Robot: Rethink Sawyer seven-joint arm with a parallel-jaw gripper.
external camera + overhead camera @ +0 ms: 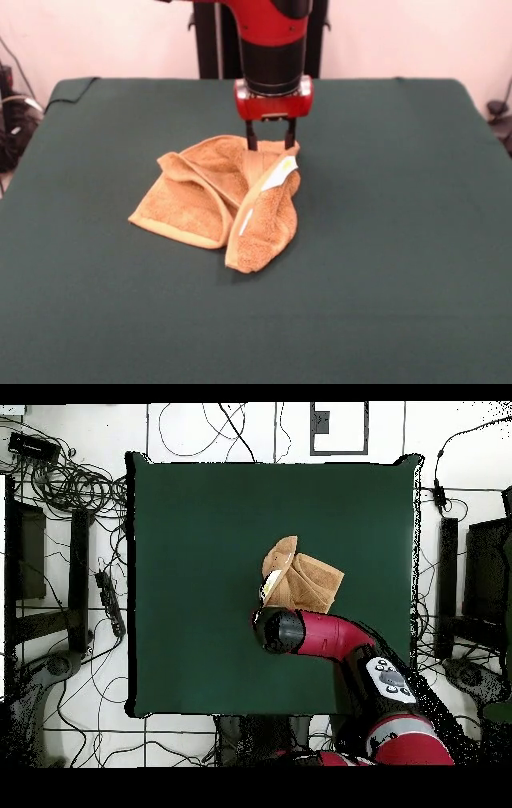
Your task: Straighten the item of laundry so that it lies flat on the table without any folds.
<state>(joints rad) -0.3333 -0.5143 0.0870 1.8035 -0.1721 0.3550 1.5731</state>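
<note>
Towel [216,200] folds hide much of the cloth: it lies crumpled near the middle of the green surface [400,240], doubled over into two lobes that spread toward the camera in the front view, so its underside and inner layers cannot be seen. A white label [279,174] shows on the upper fold, and a paler band runs down the right-hand lobe. In the overhead view the end of the arm covers the edge of the towel [300,579] nearest the robot's base, so that part is cut off there.

The fingers [270,144] come straight down at the towel's far edge in the front view. Two dark prongs show well apart, with their tips sunk behind or into the raised rim of cloth. They do not pinch the cloth but only stand open against it. The red wrist block sits just above them, clear of the towel.

Around the towel the green surface is bare, and the towel is well apart from every edge. The arm [330,634] reaches in from the base side. Beyond the surface [200,534], in the overhead view, tangled cables [80,484] lie on the white floor at left, with dark stands [450,584] on the right.
</note>
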